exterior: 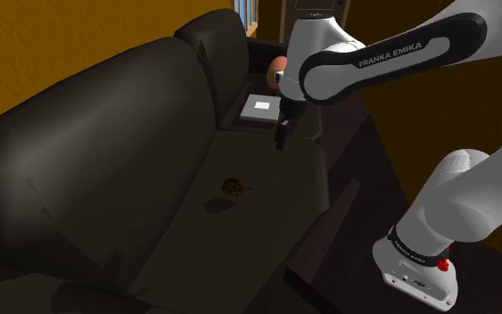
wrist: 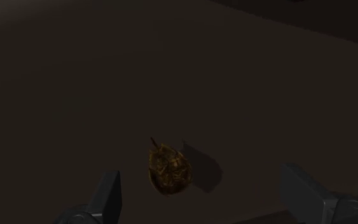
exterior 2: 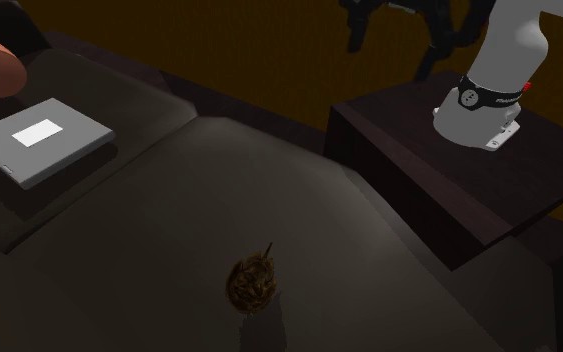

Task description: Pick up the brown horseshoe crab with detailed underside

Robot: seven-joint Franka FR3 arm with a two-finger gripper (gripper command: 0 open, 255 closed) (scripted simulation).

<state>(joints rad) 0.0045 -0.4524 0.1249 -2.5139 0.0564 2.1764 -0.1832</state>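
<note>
- The small brown horseshoe crab with a domed shell and thin tail spine (wrist: 168,170) lies alone near the middle of the seat cushion of the dark, smooth-skinned sofa (exterior: 106,116), clear of the cushion's edges.
- The all-black two-finger gripper (wrist: 204,188) hangs well above the cushion, fingers spread wide and holding nothing.
- The crab is probably light and rigid, a hard shell with fine leg detail that seems to face upward.
- The tail spine and legs look fragile and are best left alone.
- The best hold is likely across the widest part of the rounded shell, on its two side rims.
- The curved rims may slip, and the soft cushion may give under pressure.
</note>
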